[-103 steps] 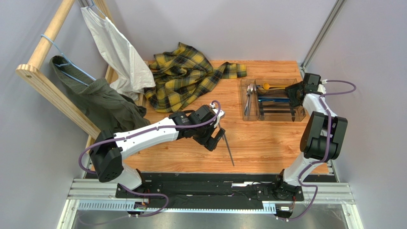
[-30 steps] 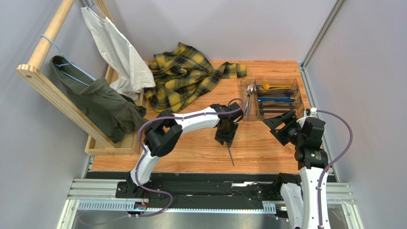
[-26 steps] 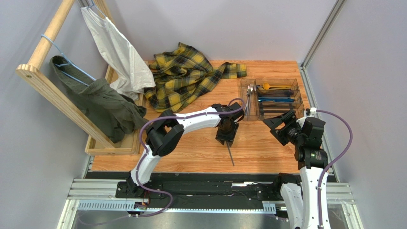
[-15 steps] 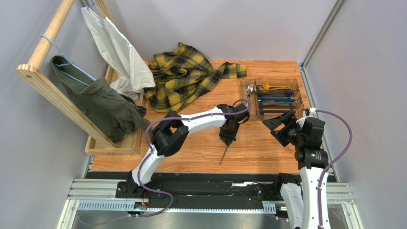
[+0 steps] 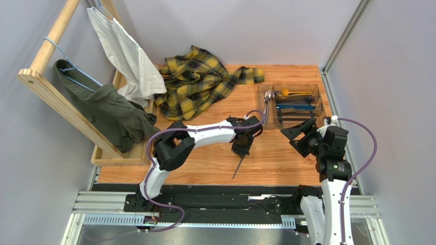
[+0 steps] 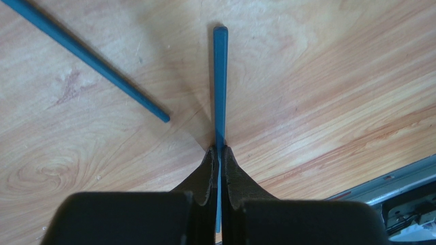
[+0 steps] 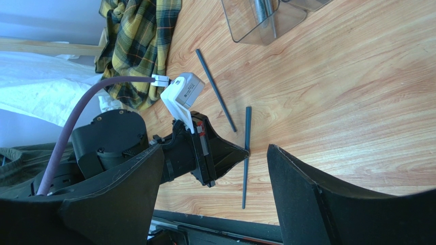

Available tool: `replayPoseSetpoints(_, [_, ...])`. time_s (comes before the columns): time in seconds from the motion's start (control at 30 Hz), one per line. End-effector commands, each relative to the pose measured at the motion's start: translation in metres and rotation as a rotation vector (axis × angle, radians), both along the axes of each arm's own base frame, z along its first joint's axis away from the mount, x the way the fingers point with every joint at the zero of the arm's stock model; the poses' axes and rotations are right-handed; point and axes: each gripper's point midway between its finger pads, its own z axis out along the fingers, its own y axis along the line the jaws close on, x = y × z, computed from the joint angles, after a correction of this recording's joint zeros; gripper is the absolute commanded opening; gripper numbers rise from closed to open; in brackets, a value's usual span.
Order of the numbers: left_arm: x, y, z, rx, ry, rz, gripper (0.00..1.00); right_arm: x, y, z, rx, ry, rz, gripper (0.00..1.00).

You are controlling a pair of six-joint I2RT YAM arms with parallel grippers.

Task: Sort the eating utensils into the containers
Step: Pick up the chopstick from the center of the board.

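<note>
My left gripper (image 5: 241, 148) (image 6: 220, 149) is shut on a slim dark blue-grey stick (image 6: 220, 76) (image 5: 237, 167), gripping it partway along. Its free end points toward the table's near edge. A second stick (image 6: 92, 58) (image 7: 216, 91) lies loose on the wood just beyond it. The clear compartment tray (image 5: 322, 104) (image 7: 245, 28) stands at the back right and holds a gold spoon (image 5: 289, 92), a teal piece (image 5: 297, 106) and silver pieces (image 5: 267, 104). My right gripper (image 5: 302, 137) (image 7: 212, 153) hovers open in front of the tray, facing the left gripper, with nothing between its fingers.
A yellow plaid shirt (image 5: 199, 81) lies crumpled at the back centre. A wooden rack (image 5: 48, 89) with a white and a green garment stands on the left. The black base rail (image 5: 230, 196) runs along the near edge.
The left gripper has closed on the stick. The stick's free end has swung from lower right to lower left. The right arm has risen and moved back from the tray, its jaws open.
</note>
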Motion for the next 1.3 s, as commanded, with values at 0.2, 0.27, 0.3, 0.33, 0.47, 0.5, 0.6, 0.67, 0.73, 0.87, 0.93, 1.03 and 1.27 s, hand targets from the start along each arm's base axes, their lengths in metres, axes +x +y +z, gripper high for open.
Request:
replayPoseSetpoints(0.2, [-0.006,0.011,0.028,-0.117,-0.037,0.003,0.0,0.002,0.011,0.008,0.016,-0.028,0.086,0.79])
replayPoseSetpoints(0.27, [-0.007,0.008,0.034,-0.155,-0.027,0.003,0.0,0.002,0.013,0.005,0.017,-0.016,0.102,0.8])
replayPoseSetpoints(0.3, [-0.007,0.007,0.043,-0.179,-0.035,0.001,0.0,0.002,0.014,0.002,0.025,-0.004,0.113,0.8])
replayPoseSetpoints(0.33, [-0.007,0.006,0.046,-0.191,-0.039,-0.004,0.0,0.002,0.015,0.001,0.028,-0.002,0.118,0.8])
replayPoseSetpoints(0.47, [-0.007,0.005,0.068,-0.243,-0.072,-0.02,0.0,0.003,0.02,-0.001,0.053,0.0,0.145,0.8])
replayPoseSetpoints(0.5, [-0.007,0.004,0.077,-0.262,-0.085,-0.026,0.0,0.002,0.021,-0.002,0.059,0.002,0.15,0.8])
replayPoseSetpoints(0.6, [-0.007,0.003,0.094,-0.3,-0.112,-0.053,0.0,0.003,0.023,-0.003,0.067,0.002,0.164,0.8])
replayPoseSetpoints(0.67, [-0.008,0.002,0.103,-0.319,-0.125,-0.066,0.0,0.004,0.024,-0.004,0.074,0.008,0.174,0.8])
replayPoseSetpoints(0.73, [-0.009,-0.002,0.116,-0.355,-0.142,-0.088,0.0,0.004,0.025,-0.004,0.081,0.007,0.182,0.8])
replayPoseSetpoints(0.87, [-0.013,-0.01,0.136,-0.397,-0.173,-0.131,0.0,0.003,0.028,-0.005,0.096,0.01,0.201,0.8])
replayPoseSetpoints(0.93, [-0.015,-0.017,0.146,-0.418,-0.188,-0.161,0.0,0.002,0.029,-0.008,0.092,0.023,0.206,0.8])
replayPoseSetpoints(1.03, [-0.022,-0.025,0.154,-0.444,-0.178,-0.197,0.0,0.0,0.031,-0.014,0.104,0.038,0.218,0.8])
replayPoseSetpoints(1.27, [-0.032,-0.036,0.166,-0.476,-0.17,-0.249,0.0,-0.005,0.037,-0.015,0.139,0.026,0.243,0.77])
